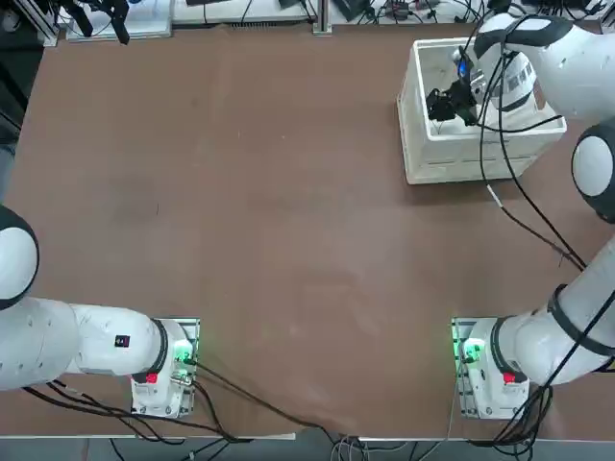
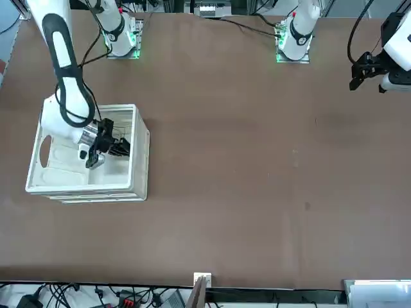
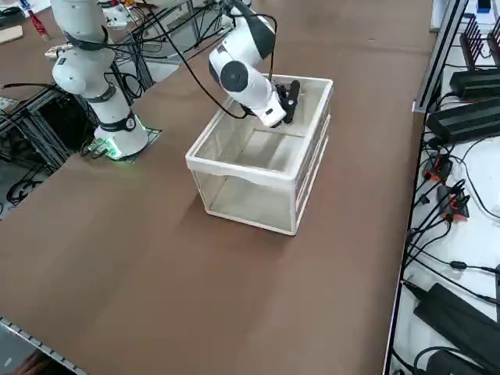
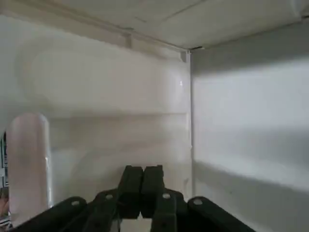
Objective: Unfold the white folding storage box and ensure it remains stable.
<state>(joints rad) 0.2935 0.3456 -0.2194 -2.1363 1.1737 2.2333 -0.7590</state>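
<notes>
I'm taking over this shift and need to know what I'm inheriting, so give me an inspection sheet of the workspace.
Surface: brown table; no spill seen.
Job's things: white box, standing open-topped with its walls up; an oval handle hole shows in one wall. Whether the walls are locked cannot be told.
Clutter: nothing seen on the table near the box.
Right gripper: inside the box, fingers shut together, nothing between them.
Cables: black cables run along the right arm and hang over the box; more lie by the arm bases.
Surroundings: side bench with black devices and wiring; no person clearly seen.
</notes>
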